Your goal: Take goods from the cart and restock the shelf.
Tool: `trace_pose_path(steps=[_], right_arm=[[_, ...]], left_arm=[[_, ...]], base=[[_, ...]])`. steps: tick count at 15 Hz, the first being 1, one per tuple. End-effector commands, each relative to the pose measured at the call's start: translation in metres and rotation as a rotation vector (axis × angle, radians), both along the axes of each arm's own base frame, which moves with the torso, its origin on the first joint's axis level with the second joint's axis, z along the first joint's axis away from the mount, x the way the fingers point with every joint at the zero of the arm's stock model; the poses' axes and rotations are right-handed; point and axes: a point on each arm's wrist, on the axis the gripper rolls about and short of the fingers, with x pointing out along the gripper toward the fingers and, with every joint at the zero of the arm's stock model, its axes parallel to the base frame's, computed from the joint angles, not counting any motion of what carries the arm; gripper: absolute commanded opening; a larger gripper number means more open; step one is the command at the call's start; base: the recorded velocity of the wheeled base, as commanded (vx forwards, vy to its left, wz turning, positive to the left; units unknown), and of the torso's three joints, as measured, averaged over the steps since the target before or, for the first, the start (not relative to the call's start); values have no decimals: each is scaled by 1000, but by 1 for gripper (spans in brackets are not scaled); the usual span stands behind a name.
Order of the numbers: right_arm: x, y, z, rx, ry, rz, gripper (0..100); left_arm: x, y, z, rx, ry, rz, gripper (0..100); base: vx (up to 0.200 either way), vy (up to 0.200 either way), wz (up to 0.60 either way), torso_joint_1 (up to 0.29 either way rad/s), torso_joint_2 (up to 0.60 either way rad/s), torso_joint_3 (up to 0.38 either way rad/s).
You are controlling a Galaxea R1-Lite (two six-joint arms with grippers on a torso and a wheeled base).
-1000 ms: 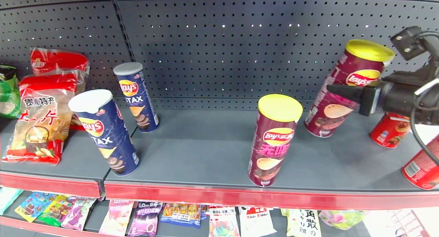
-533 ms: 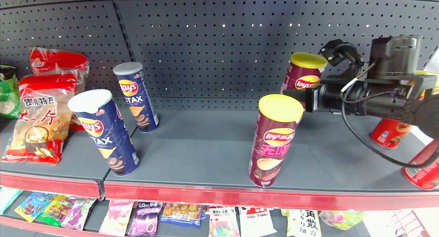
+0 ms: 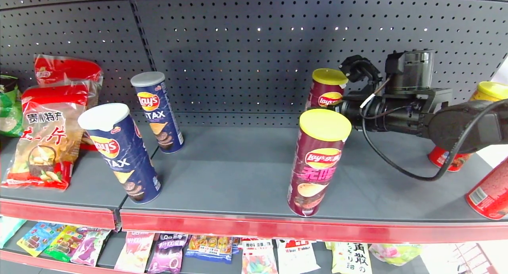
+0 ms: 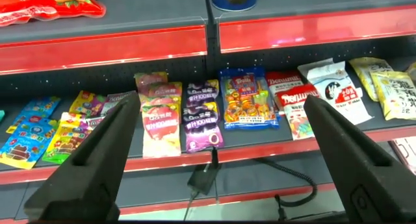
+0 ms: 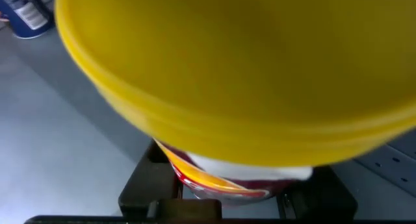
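Right gripper (image 3: 338, 107), clasping maroon can (image 3: 325, 93), yellow-lidded

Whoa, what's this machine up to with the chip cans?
It's restocking. The right gripper holds a maroon can at the back of the shelf, directly behind a second can at the front edge. Whether it's set down is hidden. The left gripper hangs open, empty, before the lower shelf.

Rear maroon can (image 3: 326, 92): yellow lid. Front maroon can (image 3: 317, 163), 6 o'clock of it: yellow lid. Front navy can (image 3: 119, 155): white lid. Rear navy can (image 3: 158, 113): grey lid. Shelf (image 3: 238, 175): dark grey, red edge strip.
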Motion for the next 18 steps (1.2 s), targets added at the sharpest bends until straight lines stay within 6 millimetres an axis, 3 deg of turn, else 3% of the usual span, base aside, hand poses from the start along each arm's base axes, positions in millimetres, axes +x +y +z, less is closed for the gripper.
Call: trace_pose_path(steps=[1, 18], right_arm=[[5, 2, -5, -6, 10, 3, 0], [6, 12, -3, 1, 2, -12, 0]], left_arm=[[0, 0, 0, 0, 1, 3, 100], [0, 0, 0, -6, 2, 1, 100]], base=[[0, 0, 0, 0, 0, 0], [0, 0, 0, 0, 0, 0]])
